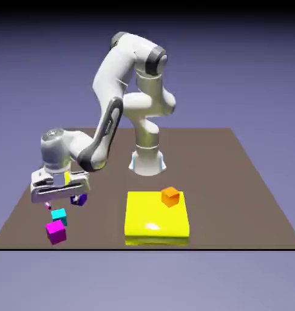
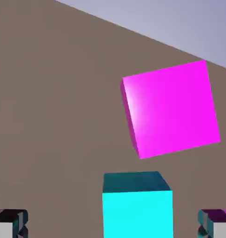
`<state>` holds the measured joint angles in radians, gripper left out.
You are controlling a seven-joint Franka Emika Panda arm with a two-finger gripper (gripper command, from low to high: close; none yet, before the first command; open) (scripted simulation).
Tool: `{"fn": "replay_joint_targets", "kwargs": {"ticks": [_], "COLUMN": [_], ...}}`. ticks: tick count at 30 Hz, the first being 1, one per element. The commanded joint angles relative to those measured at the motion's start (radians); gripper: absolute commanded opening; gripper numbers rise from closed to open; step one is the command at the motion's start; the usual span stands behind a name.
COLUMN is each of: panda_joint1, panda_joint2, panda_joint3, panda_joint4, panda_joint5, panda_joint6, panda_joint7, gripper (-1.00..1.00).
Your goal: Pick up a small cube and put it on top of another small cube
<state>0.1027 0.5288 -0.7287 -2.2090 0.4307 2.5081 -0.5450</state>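
Gripper w/ jaws apart, holding nothing, hovers over cyan cube near tabletop's front-left corner; magenta cube just beside, toward front edge.

**Arm bent low, jaws wide**

The white arm rises from its base, arches over at the shoulder and drops toward seven o'clock in the exterior view. The gripper points down near the table, jaws spread wide. In the hand view the fingertips sit at the two bottom corners.
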Motion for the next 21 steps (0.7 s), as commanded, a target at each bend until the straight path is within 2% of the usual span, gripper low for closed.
{"fn": "replay_joint_targets", "kwargs": {"ticks": [1, 6, 7, 14, 21], "panda_joint1": [0.000, -0.121, -0.121, 0.000, 0.231], "panda_joint2": [0.000, 0.149, 0.149, 0.000, -0.254], "panda_joint3": [0.000, 0.145, 0.145, 0.000, -0.039], "panda_joint4": [0.000, 0.036, 0.036, 0.000, -0.132], "panda_joint5": [0.000, 0.125, 0.125, 0.000, -0.262], "panda_joint6": [0.000, 0.116, 0.116, 0.000, -0.020], "panda_joint7": [0.000, -0.082, -0.082, 0.000, -0.287], "gripper": [0.00, 0.00, -1.00, -1.00, -1.00]}}
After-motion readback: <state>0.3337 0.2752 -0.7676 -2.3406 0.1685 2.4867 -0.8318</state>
